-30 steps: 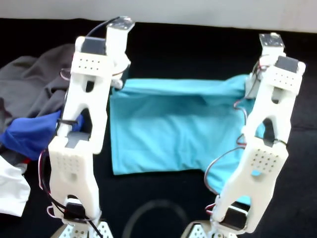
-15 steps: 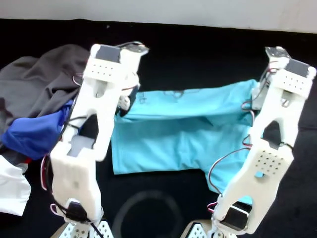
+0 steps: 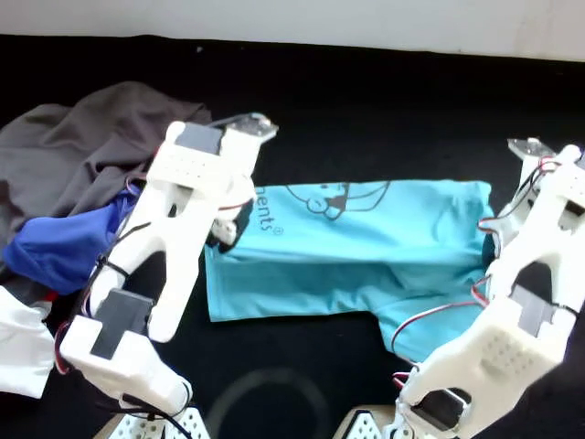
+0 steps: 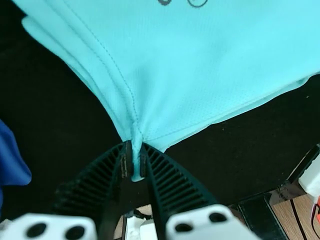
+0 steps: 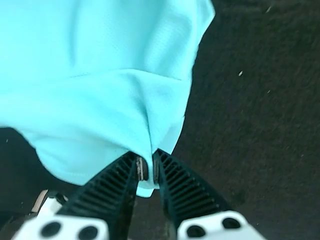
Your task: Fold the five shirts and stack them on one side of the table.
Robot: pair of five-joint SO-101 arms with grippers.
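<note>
Starting at the left side of the black table [image 3: 384, 101]: a loose heap of unfolded shirts, with a white shirt [image 3: 20, 352] nearest the arms' bases, a blue shirt [image 3: 59, 249] bunched just beyond it, and a grey shirt [image 3: 87, 151] spread farthest back, touching the blue one.

Next, just right of the heap, the left arm leaning forward over the heap's edge. At its end, the left gripper [image 4: 133, 161], clamped nearly closed on the left edge of the teal shirt [image 3: 366, 240], with only a thin pinch of fabric between the ribbed black fingers [image 4: 107, 172]. Fanning out from that pinch in the left wrist view, a stitched seam and several layers of cloth.

Then, across the middle of the table, the teal shirt itself: folded over lengthwise, a dark printed drawing and lettering facing up along the far half, the near edge lying flat, one corner reaching down toward the right arm's base. Possibly raised a little off the table at both held ends, though hard to judge from above.

Finally, at the right, the right gripper [image 5: 148, 169], squeezed almost shut on the shirt's right edge, a small gathered fold caught between its fingers, bare black table just beside it.
</note>
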